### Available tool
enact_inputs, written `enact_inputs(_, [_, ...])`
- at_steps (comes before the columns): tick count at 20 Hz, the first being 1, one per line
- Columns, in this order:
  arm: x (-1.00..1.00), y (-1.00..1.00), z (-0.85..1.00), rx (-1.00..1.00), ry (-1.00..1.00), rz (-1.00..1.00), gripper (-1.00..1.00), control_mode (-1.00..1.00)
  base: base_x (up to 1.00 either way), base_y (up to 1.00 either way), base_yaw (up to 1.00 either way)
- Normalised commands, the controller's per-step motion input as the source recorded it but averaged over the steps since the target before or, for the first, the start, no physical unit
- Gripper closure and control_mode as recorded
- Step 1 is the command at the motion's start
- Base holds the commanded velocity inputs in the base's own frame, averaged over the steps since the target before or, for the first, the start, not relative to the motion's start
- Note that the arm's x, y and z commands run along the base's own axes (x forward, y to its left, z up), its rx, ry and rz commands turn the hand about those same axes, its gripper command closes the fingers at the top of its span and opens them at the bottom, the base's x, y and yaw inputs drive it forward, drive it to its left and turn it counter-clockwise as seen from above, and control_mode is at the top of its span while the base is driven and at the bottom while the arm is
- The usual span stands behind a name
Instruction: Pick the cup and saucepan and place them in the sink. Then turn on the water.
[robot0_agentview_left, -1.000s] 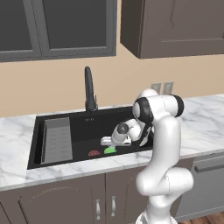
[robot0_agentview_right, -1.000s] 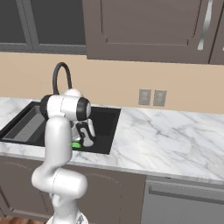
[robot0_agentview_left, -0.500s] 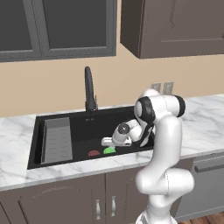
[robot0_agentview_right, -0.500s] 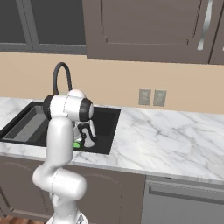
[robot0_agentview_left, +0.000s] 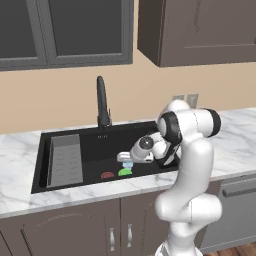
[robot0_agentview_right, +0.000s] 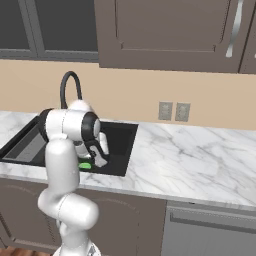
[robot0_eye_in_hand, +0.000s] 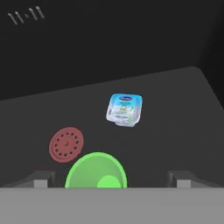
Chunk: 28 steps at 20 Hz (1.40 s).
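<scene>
**panfan:** Where's the cup sitting?

**me:** On the sink floor, drain at its 10 o'clock. The cup looks light, rigid, slick; I'd pinch across the rim. My gripper hangs above it, jaws spread wide, holding nothing.

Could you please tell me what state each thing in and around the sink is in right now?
cup: upright on the sink floor, below the open fingertips, not gripped.
gripper: open, low inside the basin.
sink: holds the cup, no saucepan seen in it.
drain: red, uncovered, beside the cup.
small sealed tub: lying flat on the sink floor, apart from the cup.
faucet: off, no stream visible.
rack insert: seated at the sink's left end.
</scene>
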Motion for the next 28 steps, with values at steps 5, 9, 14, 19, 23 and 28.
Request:
enact_inputs(5, [0.00, 0.25, 0.92, 0.00, 0.01, 0.00, -1.00, -1.00, 0.00, 0.00, 0.00])
enact_inputs(9, [0.02, 0.45, 0.77, 0.03, -0.02, 0.00, -1.00, -1.00, 0.00, 0.00, 0.00])
enact_inputs(14, [0.03, 0.22, 0.78, 0.04, 0.03, 0.00, -1.00, -1.00, 0.00, 0.00, 0.00])
enact_inputs(19, [0.19, 0.17, 0.94, 0.00, 0.08, 0.00, -1.00, -1.00, 0.00, 0.00, 0.00])
enact_inputs(23, [0.00, 0.17, 0.50, -0.02, 0.00, 0.00, -1.00, -1.00, 0.00, 0.00, 0.00])
enact_inputs(28, [0.07, 0.06, 0.45, -0.23, 0.12, 0.00, -1.00, -1.00, 0.00, 0.00, 0.00])
